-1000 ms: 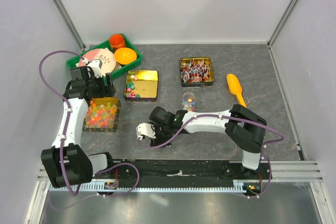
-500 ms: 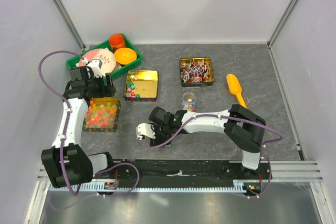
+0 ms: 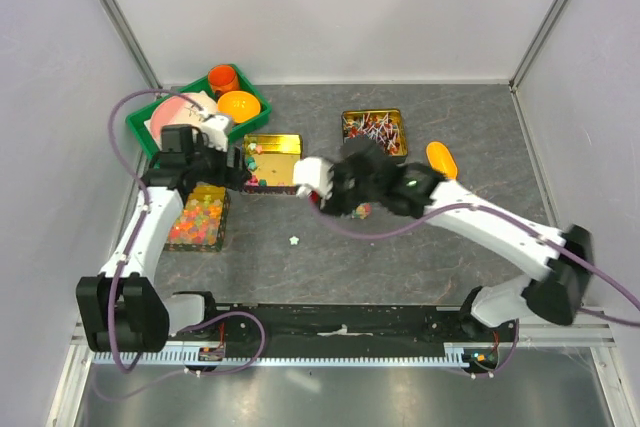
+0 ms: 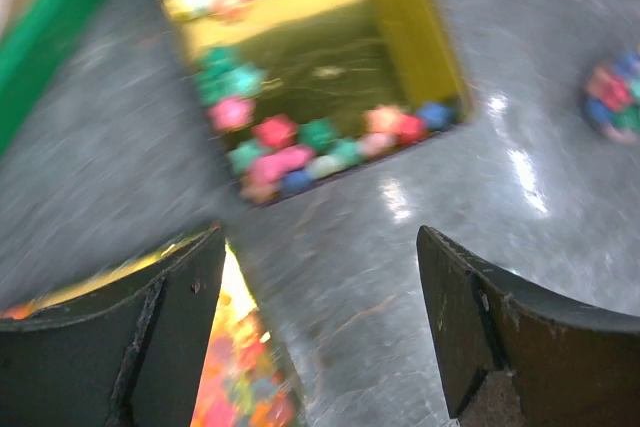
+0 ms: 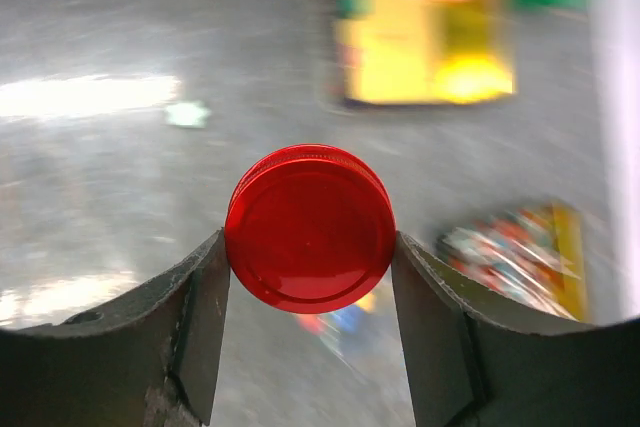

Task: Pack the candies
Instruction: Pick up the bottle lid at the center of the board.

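The right arm's fingers were clamped on a red lid, pinching it by its rim on 2 opposite sides, with its flat face toward the wrist camera. The left arm's fingers stood wide apart and empty, above bare worktop just beside the gold tin.

Most of the candies lay bunched along 1 wall of that tin. More showed in the small jar, which was half hidden under the right arm. 1 pale candy lay loose on the worktop, well apart from both containers.

Judging from this, the jar was not yet filled and lifting the lid clear was the step in hand. The risks looked like these:

- The lid was held only at its rim, so a tilt or a hard contact could pop it out of the grip.
- The jar sat hidden beneath the arm, so a lid swung too low could tip the jar and spill it.
- The loose candy could be sealed out once the lid went on.
- The left fingers hung close to the gold tin and the tin of gummies, and a low sweep could shove either one.
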Robot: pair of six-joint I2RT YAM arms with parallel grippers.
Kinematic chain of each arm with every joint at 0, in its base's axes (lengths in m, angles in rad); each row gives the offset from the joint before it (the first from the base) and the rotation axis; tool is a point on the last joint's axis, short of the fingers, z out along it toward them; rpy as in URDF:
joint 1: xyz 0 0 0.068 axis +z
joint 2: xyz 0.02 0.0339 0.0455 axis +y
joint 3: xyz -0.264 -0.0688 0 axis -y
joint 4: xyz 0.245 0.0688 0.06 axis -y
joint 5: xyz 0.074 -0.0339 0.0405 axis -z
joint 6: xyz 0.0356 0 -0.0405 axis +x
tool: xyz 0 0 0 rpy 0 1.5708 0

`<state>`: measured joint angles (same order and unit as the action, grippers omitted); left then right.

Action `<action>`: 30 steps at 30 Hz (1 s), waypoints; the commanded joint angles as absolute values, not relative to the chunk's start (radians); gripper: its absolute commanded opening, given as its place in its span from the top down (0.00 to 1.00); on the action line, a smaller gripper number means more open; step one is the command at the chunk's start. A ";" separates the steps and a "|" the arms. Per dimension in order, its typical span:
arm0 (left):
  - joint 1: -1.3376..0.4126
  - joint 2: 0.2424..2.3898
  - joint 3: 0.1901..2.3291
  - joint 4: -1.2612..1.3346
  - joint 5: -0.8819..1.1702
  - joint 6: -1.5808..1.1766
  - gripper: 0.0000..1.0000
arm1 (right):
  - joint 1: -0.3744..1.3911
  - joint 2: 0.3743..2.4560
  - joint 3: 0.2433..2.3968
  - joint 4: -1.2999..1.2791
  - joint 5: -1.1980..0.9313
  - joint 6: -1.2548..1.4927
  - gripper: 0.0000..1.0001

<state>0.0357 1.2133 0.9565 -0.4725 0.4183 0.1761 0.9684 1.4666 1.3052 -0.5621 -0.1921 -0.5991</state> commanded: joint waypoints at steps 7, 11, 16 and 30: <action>-0.347 1.380 0.914 -0.178 0.489 0.324 0.16 | 0.632 1.134 1.244 -0.560 -0.156 -0.597 0.45; -0.403 1.512 0.919 0.001 0.601 0.261 0.14 | 0.552 1.071 1.250 -0.584 -0.132 -0.609 0.44; -0.468 1.598 0.867 0.251 0.722 0.219 0.14 | 0.497 1.057 1.278 -0.603 -0.127 -0.604 0.44; -0.563 1.878 0.808 0.649 0.837 0.129 0.09 | 0.394 1.078 1.292 -0.606 -0.178 -0.571 0.45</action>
<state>-0.5503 1.8496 0.8444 0.4568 0.7616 0.1726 0.4065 1.0760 1.2533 -0.6136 -0.1543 -0.5903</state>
